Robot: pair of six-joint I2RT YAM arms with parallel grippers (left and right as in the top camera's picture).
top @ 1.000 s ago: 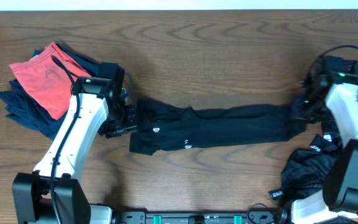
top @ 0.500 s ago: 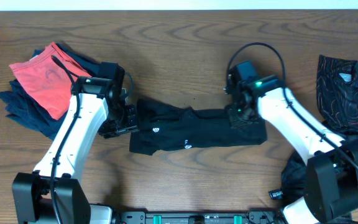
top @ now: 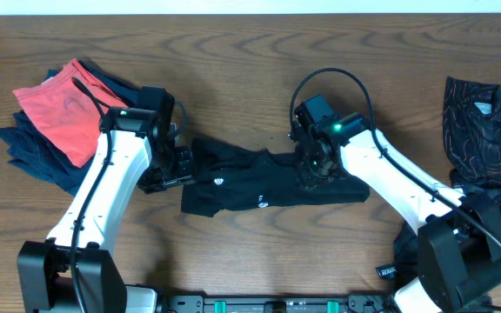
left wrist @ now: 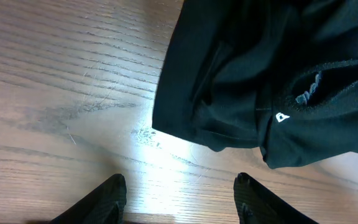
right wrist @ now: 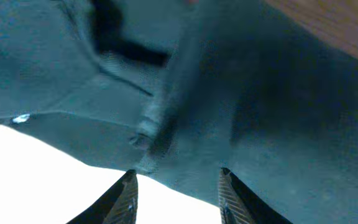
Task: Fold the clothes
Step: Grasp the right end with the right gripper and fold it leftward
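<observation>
**A:** How did the left gripper (left wrist: 178,182) stand?

**B:** Its jaws were parted a fair way, with only bare wooden tabletop (left wrist: 55,81) between them. They held nothing. The black shirt (left wrist: 260,68) lay just ahead of the fingertips.

**A:** And the right gripper (right wrist: 176,177)?

**B:** Its jaws were apart too, poised over the shirt's cloth near a stitched seam. Nothing looked pinched between them. Whether the tips brushed the fabric, I couldn't tell.

**A:** What was the shirt like?

**B:** It was soft and matte, bunched into a rumpled band across the middle of the tabletop. A small white logo (left wrist: 282,117) sat near its left end. The left gripper was at that end and the right gripper over the other.

**A:** Anything else?

**B:** A black garment with thin wavy lines (top: 481,122) lay far right, well apart. A red garment (top: 59,113) sat on navy clothes (top: 24,148) far left.
</observation>
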